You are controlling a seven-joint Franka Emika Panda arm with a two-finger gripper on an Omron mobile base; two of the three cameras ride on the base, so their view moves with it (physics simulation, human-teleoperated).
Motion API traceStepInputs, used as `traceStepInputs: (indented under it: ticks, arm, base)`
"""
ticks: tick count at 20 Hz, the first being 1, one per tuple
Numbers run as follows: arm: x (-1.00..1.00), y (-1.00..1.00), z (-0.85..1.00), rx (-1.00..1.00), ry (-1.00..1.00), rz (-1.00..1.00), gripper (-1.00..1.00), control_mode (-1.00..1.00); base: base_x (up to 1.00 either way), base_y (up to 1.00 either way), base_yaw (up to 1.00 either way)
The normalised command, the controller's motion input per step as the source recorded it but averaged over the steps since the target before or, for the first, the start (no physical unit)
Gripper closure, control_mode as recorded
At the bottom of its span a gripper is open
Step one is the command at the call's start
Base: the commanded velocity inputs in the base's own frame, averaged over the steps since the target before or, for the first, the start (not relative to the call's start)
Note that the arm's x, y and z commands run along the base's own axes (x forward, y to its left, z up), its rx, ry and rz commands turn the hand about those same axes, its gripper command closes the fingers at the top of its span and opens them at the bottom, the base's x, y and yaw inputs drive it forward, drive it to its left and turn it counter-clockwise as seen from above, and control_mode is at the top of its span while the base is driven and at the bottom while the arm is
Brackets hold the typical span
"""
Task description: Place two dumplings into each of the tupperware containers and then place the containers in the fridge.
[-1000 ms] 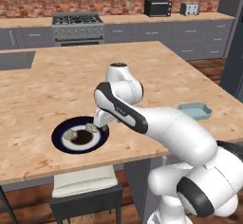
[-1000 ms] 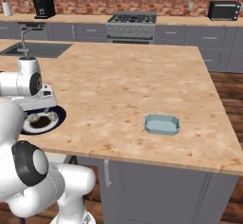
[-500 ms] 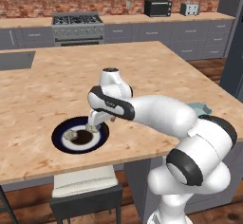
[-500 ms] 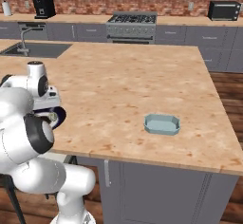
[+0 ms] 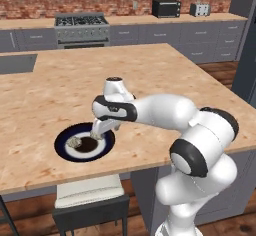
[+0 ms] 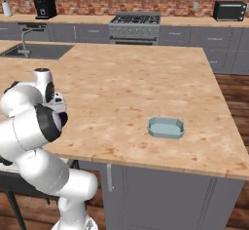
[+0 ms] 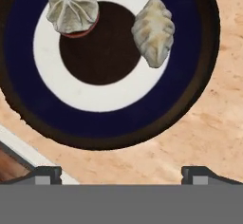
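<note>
Dumplings sit on a round dark blue plate (image 7: pixel 199 76) near the front edge of the wooden bench (image 5: pixel 150 75): a round pleated dumpling (image 7: pixel 72 6) and a longer folded dumpling (image 7: pixel 153 31), apart from each other, both straddling the white ring and dark centre. The gripper (image 5: pixel 96 134) hangs just over the plate, its jaws spread wide and empty, likely lined up to come down on one piece. In the hand view the two finger tips rise at the bottom edge, clear of the plate's rim. The pale blue-teal container (image 6: pixel 166 127) lies well apart on the bench toward the robot's right, near the front edge, with bare wood between it and the plate, so a carry across looks unobstructed. A stool (image 5: pixel 87 192) stands below the bench edge by the plate; a dropped dumpling could roll off there.
</note>
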Motion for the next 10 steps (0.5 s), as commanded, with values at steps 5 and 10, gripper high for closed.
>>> traceStepInputs:
  ticks: [5, 10]
  arm:
    - [0.52, 0.2, -0.36, 0.0, 0.0, 0.0, -1.0, -1.0]
    - [0.44, 0.3, -0.08, 0.0, 0.0, 0.0, -1.0, -1.0]
  base:
    - [0.0, 0.0, 0.0]
    - [0.0, 0.0, 0.0]
